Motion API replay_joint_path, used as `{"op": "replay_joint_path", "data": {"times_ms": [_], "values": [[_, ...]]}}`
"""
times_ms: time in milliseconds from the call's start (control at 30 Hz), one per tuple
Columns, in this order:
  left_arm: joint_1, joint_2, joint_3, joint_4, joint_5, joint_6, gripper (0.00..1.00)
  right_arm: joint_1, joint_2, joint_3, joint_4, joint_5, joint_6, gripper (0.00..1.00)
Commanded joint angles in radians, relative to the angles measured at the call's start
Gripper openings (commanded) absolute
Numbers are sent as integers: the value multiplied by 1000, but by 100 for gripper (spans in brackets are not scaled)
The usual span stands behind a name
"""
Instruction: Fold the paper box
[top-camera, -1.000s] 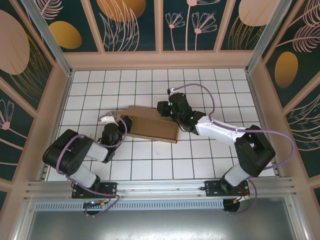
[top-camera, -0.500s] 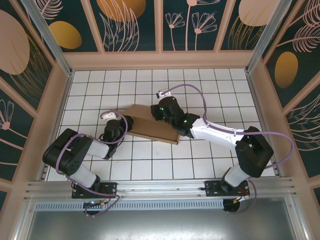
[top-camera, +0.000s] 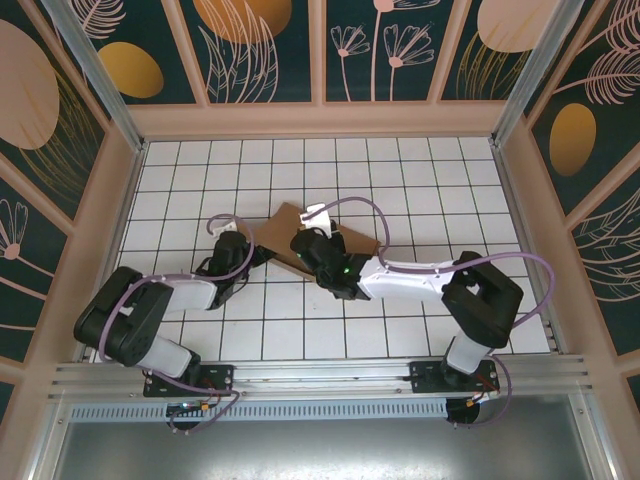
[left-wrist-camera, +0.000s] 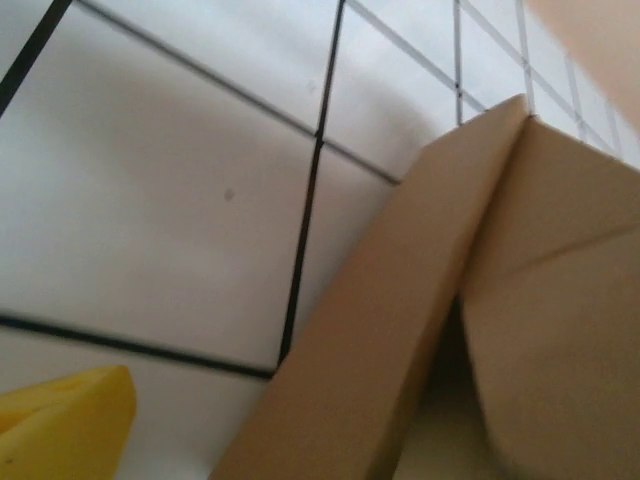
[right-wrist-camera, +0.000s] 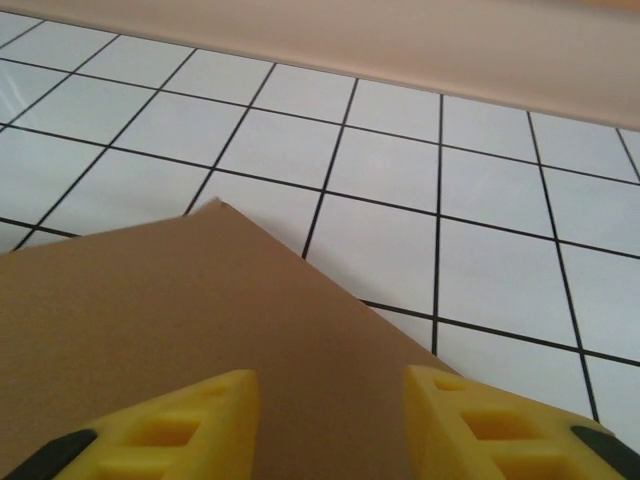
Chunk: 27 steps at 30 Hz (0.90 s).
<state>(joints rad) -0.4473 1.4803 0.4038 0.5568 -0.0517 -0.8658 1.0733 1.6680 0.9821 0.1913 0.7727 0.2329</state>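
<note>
— Left of the box (top-camera: 285, 222), what could go wrong?
— It lies loose on the table (top-camera: 400, 170). The left gripper (top-camera: 243, 258) is spread wide, its one visible finger (left-wrist-camera: 60, 425) just clear of a raised wall. A nudge could slide the light cardboard or let that wall flop.
— And over the box?
— The right gripper (right-wrist-camera: 330, 425) hovers half open above a flat panel, pinching nothing. Whether its tips touch is unclear. Pressing off-centre might crease it.

Matt brown corrugated-card paper box (right-wrist-camera: 200, 300) — smooth, faintly glossy white table (right-wrist-camera: 480, 160)
</note>
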Motion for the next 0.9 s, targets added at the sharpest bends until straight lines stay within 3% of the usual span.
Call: {"op": "replay_joint_path", "data": {"times_ms": [0, 400, 667, 767, 867], "values": [[-7, -79, 33, -215, 31, 3, 99, -1, 9, -27, 67, 72, -44, 43], [-5, -165, 136, -610, -17, -6, 99, -67, -45, -71, 144, -59, -61, 43], [29, -428, 154, -885, -372, -171, 99, -79, -92, -116, 176, -154, -68, 43], [28, -462, 251, -1000, -519, -175, 99, -79, -91, -127, 176, -184, -72, 43], [28, -495, 344, -1007, -633, -86, 98, -79, -82, -142, 175, -216, -67, 42]]}}
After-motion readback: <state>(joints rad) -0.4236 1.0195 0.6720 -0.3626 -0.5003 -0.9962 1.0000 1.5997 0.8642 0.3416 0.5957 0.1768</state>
